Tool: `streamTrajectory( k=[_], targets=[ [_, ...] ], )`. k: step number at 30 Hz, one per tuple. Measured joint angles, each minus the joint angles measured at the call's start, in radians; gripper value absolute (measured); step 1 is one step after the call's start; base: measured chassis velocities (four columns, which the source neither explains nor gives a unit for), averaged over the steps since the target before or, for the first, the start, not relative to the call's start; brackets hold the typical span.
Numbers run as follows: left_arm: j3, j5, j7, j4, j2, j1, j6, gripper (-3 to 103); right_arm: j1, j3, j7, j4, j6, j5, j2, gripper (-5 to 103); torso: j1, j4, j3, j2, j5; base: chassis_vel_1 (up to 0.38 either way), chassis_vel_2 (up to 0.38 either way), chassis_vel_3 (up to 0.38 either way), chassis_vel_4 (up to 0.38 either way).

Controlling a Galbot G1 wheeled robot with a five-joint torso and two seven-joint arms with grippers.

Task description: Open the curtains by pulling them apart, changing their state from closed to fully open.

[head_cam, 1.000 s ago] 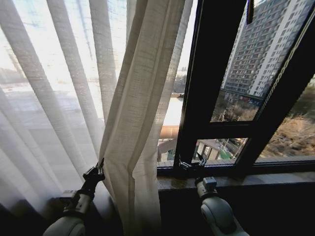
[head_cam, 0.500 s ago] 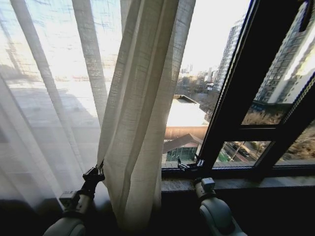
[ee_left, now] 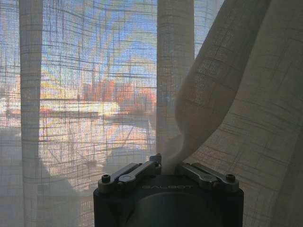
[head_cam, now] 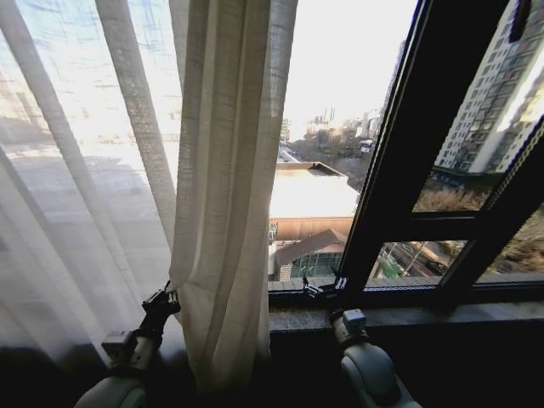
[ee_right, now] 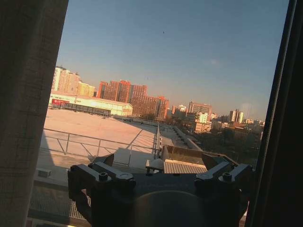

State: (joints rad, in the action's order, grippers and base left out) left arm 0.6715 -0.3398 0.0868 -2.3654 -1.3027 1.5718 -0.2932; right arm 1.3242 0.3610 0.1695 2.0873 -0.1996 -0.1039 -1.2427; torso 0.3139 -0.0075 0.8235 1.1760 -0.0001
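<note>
Curtains [head_cam: 225, 170] gathered at the left of the window, bunched into a thick pleated fold beside thinner sheer panels; bare glass to the right, up to the dark window frame [head_cam: 399, 170]. Left gripper [head_cam: 167, 299] low at the fold's left edge, jaws clamped together on a pinch of curtain fabric, cloth drawn up from between the fingers [ee_left: 152, 166] in the wrist view. Right gripper [head_cam: 321, 289] at the stone sill [head_cam: 442, 314], in front of bare glass, well apart from the cloth; jaws seemingly spread and holding nothing, though fingertips hard to make out.
</note>
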Motion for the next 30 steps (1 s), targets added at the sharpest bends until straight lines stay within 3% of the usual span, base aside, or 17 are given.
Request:
streamTrajectory(
  k=[30],
  targets=[
    [-0.013, 0.026, -0.003, 0.01, -0.031, -0.002, 0.01, 0, 0.008, 0.013, 0.0, -0.006, 0.002, 0.001, 0.003, 100, 0.0, -0.0001, 0.0, 0.0, 0.0004, 0.065, 0.061, -0.064, -0.061]
  ],
)
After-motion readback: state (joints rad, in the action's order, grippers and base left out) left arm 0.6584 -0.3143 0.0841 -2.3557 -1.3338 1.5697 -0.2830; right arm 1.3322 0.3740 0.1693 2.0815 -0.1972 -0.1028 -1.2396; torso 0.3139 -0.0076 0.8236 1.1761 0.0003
